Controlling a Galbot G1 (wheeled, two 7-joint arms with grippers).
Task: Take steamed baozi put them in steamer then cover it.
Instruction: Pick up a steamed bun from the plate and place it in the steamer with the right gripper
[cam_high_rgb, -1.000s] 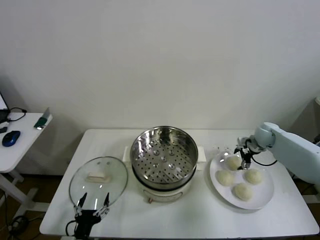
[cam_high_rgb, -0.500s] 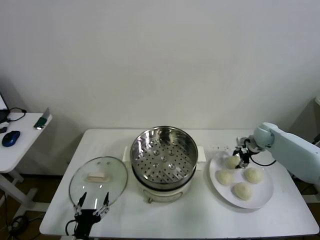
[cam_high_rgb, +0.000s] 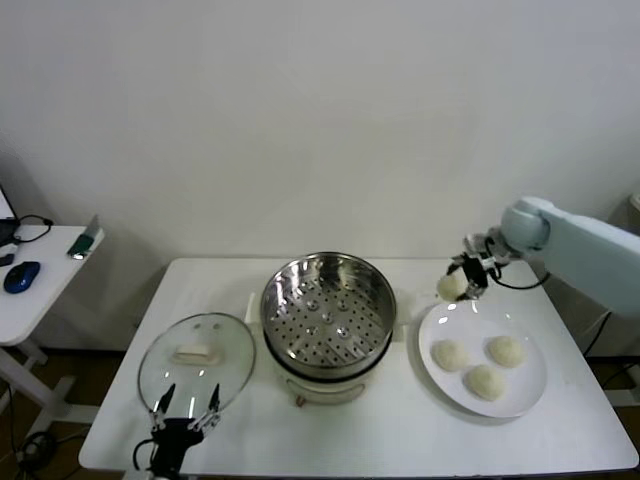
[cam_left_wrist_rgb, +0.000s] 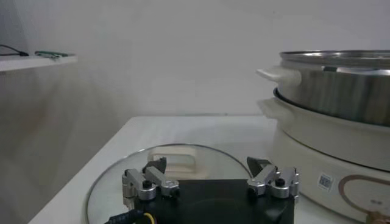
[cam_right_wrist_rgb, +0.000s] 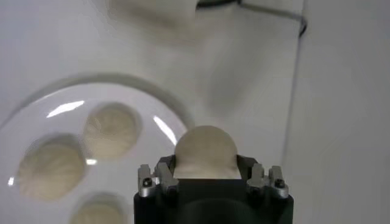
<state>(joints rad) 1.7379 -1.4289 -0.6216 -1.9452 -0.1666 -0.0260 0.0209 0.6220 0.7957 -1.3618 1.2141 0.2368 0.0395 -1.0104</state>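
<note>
My right gripper (cam_high_rgb: 456, 283) is shut on one steamed baozi (cam_high_rgb: 449, 287), a smooth cream bun held in the air over the plate's far left rim. In the right wrist view the bun (cam_right_wrist_rgb: 205, 151) fills the gap between the jaws of the right gripper (cam_right_wrist_rgb: 205, 166). Three more baozi (cam_high_rgb: 485, 381) lie on the white plate (cam_high_rgb: 530, 398). The steamer (cam_high_rgb: 292, 283) stands at the table's middle, its perforated tray bare. The glass cover (cam_high_rgb: 222, 345) lies flat to the steamer's left. My left gripper (cam_high_rgb: 186, 408) hangs open at the cover's near rim, with nothing between the jaws of the left gripper (cam_left_wrist_rgb: 207, 165).
A small white side table (cam_high_rgb: 55, 262) with a blue mouse (cam_high_rgb: 22, 276) stands far left. The white wall runs close behind the table. In the left wrist view the steamer (cam_left_wrist_rgb: 341, 91) on its white base rises beside the cover (cam_left_wrist_rgb: 116, 182).
My right gripper has shut on a baozi on the plate, lifted it and carried it up and left toward the steamer. The left arm has not moved.
</note>
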